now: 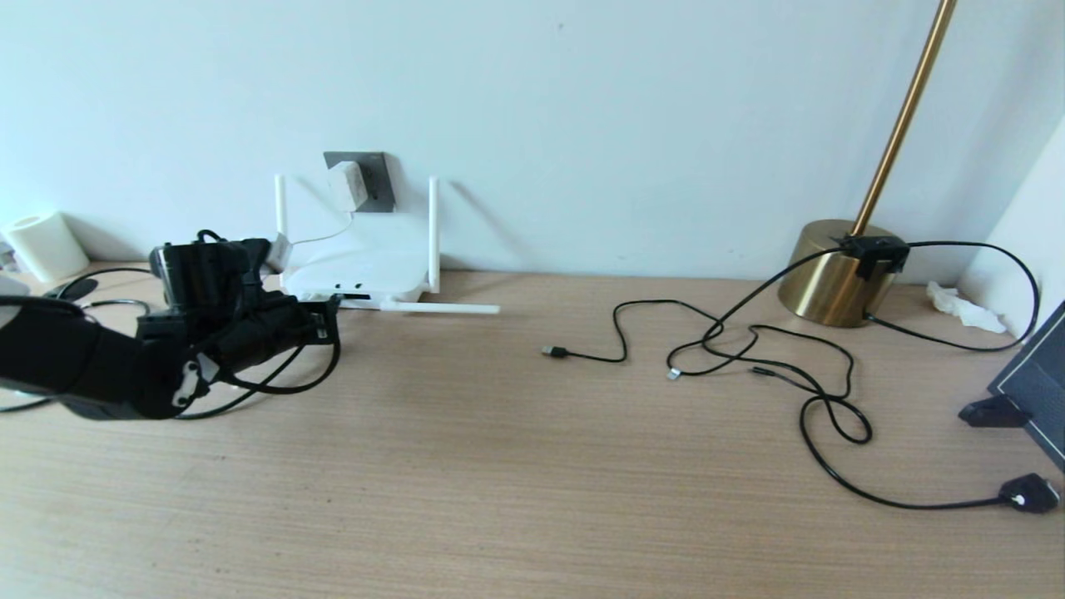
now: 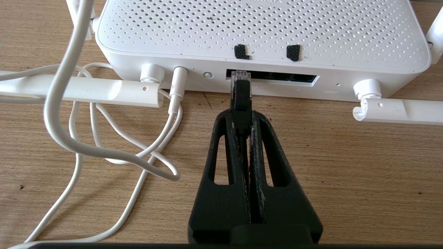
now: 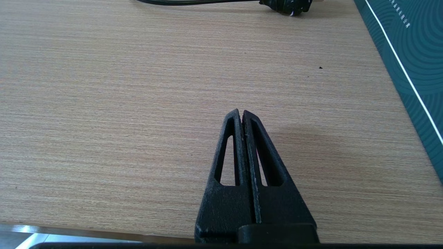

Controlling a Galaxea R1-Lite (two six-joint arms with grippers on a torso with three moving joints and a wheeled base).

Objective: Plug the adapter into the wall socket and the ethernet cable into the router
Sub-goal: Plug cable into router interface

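Your left arm reaches in from the left edge, its left gripper (image 1: 323,320) low over the wooden table (image 1: 516,466) and right at the front edge of the router (image 1: 354,279); whether the fingers grip anything you cannot make out from here. A black cable loops beneath the wrist; the router sits against the wall with two antennas upright and one lying flat on the table to its right. Behind it the adapter (image 1: 344,186) sits in the wall socket (image 1: 374,179), its thin white cord dropping toward the router; a paper roll (image 1: 46,245) stands far left; black USB cables (image 1: 749,353) tangle mid-right, near a brass lamp base (image 1: 828,274).
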